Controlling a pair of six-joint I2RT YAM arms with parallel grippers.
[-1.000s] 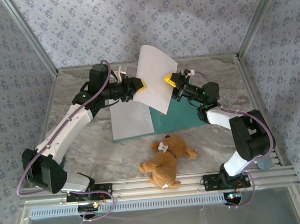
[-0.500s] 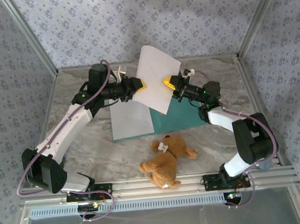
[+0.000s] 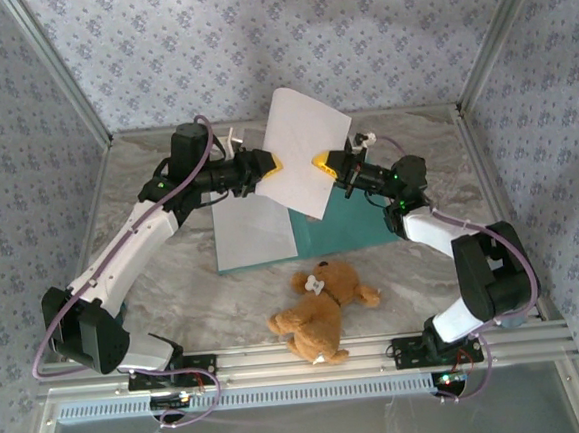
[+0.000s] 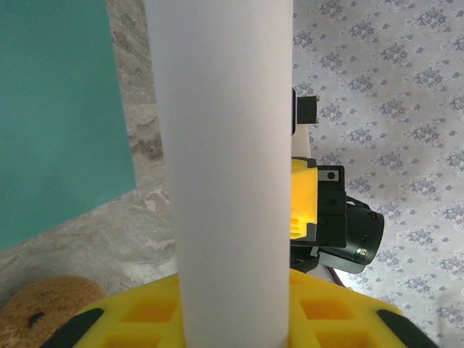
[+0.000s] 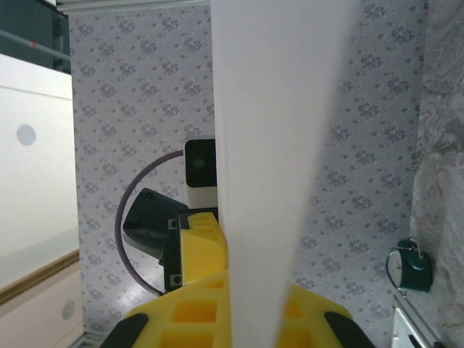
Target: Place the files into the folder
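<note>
Though near folder [image 3: 356, 226], teddy bear [image 3: 322, 309] apart.

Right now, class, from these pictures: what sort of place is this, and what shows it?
Likely a robot test cell: two arms bolted to an aluminium rail, a marble-patterned table boxed in by wallpapered panels, and staged props, a paper sheet, teal folder and teddy bear.

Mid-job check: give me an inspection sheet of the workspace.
Surface: marbled table.
Job's things: raised sheet held over the open folder; flat sheet on the folder's left half.
Clutter: teddy bear just in front of the folder.
Grippers: left gripper partly open at the raised sheet's left edge; right gripper shut on its right edge.
Cables: purple cables along both arms.
Surroundings: patterned walls, metal frame.
</note>
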